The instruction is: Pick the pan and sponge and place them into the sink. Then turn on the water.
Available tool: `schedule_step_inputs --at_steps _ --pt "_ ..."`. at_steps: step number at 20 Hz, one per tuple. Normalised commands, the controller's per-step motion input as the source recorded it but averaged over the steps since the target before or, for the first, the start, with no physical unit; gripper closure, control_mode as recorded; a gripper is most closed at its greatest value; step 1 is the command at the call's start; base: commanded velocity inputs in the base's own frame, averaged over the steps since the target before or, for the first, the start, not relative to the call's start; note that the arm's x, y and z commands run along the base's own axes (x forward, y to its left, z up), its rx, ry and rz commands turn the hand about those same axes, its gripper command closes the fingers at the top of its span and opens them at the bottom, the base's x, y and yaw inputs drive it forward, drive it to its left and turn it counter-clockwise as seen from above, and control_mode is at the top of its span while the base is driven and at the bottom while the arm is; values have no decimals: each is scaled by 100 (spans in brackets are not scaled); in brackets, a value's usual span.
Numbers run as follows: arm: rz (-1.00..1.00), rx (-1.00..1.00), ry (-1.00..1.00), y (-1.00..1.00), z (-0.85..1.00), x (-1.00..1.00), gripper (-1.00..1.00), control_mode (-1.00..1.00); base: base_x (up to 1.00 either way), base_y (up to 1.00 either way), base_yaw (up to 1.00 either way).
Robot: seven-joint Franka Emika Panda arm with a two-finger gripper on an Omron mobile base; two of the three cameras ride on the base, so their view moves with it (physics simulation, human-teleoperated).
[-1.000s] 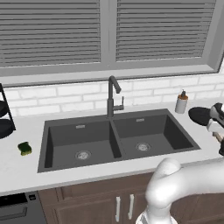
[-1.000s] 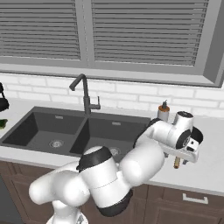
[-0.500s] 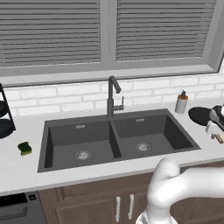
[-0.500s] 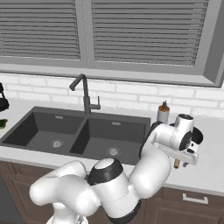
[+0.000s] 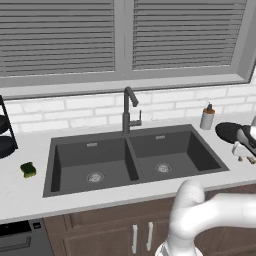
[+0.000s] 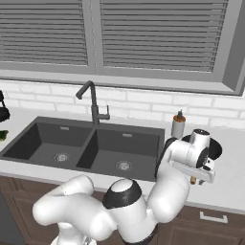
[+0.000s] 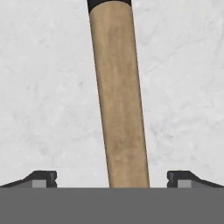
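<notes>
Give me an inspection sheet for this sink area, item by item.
Surface: pale speckled counter around the dark double sink; basins dry.
Job's things: pan on the counter right of the sink, its wooden handle running between the fingertips; sponge left of the sink; faucet off.
Clutter: soap bottle near the pan; black rack far left.
Hand: hand open, straddling the handle, not gripping.
Cables: nothing seen.
Surroundings: tiled wall, shuttered window, wooden cabinets.

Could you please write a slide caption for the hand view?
Open tool straddling the pan's wooden handle above the white counter.
</notes>
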Motion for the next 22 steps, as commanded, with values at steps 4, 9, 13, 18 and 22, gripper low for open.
schedule_step_inputs --at_steps 4,9,13,18,22 --pt "0 0 0 -1 -19 16 -100 -100 0 0 0" --pt "0 0 0 -5 -16 9 100 -100 0 0 0" --pt "0 0 0 -1 -1 1 100 -100 0 0 0" --pt "0 0 0 0 0 0 100 -100 0 0 0" --pt "0 0 -4 0 -1 0 100 -100 0 0 0"
